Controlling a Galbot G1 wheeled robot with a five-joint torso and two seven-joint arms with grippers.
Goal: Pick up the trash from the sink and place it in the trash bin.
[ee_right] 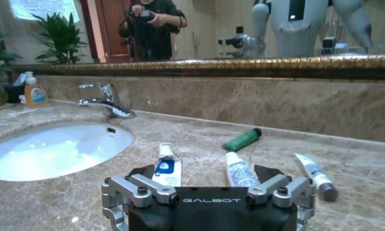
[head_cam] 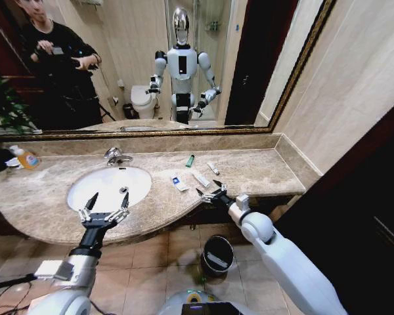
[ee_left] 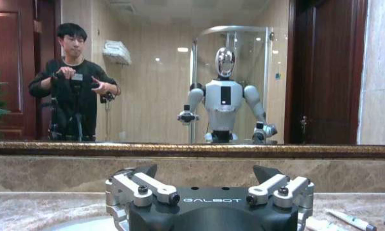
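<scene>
Right gripper (head_cam: 211, 194) hangs open at the counter edge, with the packet (head_cam: 179, 184) at its 10 o'clock. Left gripper (head_cam: 106, 205) is open over the sink (head_cam: 85, 180) rim.

The sink (head_cam: 109, 186) basin lies bare and open from above, with only the chrome tap (head_cam: 115, 156) standing at its back rim and the left gripper (head_cam: 107, 205) spread wide over its front edge. To its right, the marble counter (head_cam: 249, 172) carries four small items in a loose cluster: a white packet (head_cam: 178, 183), a white tube (head_cam: 200, 179), a green tube (head_cam: 190, 160) and a slim tube (head_cam: 213, 168), with gaps between them. The right gripper (head_cam: 212, 192) hangs at the counter's front edge, and the trash bin (head_cam: 217, 254) on the floor below is uncovered.
</scene>
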